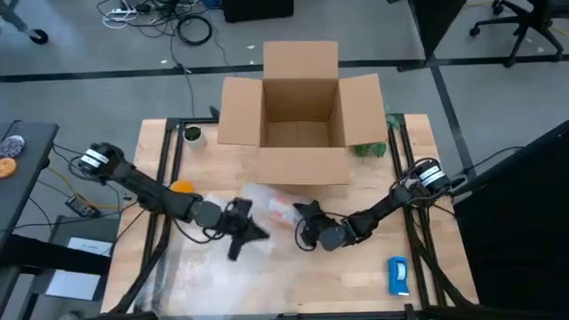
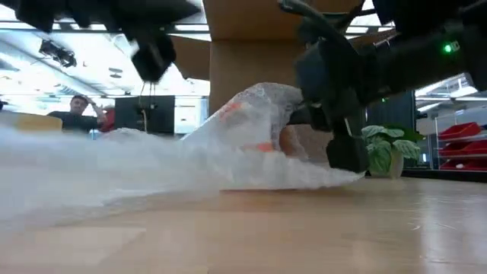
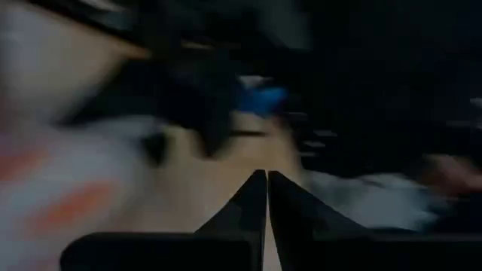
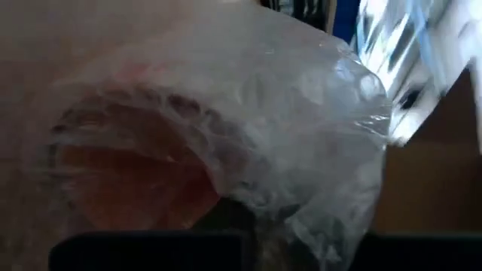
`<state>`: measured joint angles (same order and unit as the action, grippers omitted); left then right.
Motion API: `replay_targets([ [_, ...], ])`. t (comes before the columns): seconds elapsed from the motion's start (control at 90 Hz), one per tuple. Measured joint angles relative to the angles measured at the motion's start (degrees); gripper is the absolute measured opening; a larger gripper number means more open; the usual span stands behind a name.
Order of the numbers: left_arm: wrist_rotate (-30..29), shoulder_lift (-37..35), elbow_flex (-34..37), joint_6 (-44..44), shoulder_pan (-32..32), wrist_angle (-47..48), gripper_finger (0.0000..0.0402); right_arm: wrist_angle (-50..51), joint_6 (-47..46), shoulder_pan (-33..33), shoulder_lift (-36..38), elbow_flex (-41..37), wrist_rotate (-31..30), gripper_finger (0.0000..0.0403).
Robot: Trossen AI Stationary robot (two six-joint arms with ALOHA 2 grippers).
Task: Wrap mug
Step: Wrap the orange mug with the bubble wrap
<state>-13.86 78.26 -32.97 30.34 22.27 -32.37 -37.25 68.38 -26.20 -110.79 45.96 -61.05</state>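
A clear sheet of bubble wrap [image 1: 258,203] lies spread on the table's middle and rises in a tent [image 2: 259,106] over the orange mug [image 4: 135,181]. The mug shows through the wrap [image 1: 283,212], resting on the table [image 2: 262,146]. My right gripper [image 1: 307,215] is at the mug's right side, partly open at the wrap, with its fingers mostly hidden in its wrist view. My left gripper [image 3: 266,188] is shut on nothing. It hangs above the wrap, left of the mug [image 1: 249,228], and is raised clear in the low view [image 2: 152,57]. My right gripper holds the bubble wrap at the part [image 4: 301,226] draped over the mug, coming level from the table's right. The wrap stands lifted over the mug [image 2: 266,95], and its other edges lie slack on the table. The wrap hides the fingertips, so the kind of hold cannot be told.
An open cardboard box [image 1: 302,107] stands at the table's far middle, with a small plant [image 1: 372,148] to its right. A flat blue-and-white object [image 1: 397,274] lies near right. A small orange thing [image 1: 182,187] sits by the left arm. A person [image 2: 76,110] shows beyond the table.
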Motion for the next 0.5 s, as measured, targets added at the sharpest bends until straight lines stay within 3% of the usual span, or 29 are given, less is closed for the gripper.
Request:
replay_targets([
  [0.311,-1.63,12.96,-0.08,-0.13,-8.30,-11.24,0.0000,-5.44,14.53,-0.75,-1.31,-0.13,6.21,0.0083],
  [0.5,-1.13,17.52,-0.20,-0.14,-9.17,-12.65,0.0000,-11.22,21.53,-2.20,-1.23,-0.31,6.30,0.0135],
])
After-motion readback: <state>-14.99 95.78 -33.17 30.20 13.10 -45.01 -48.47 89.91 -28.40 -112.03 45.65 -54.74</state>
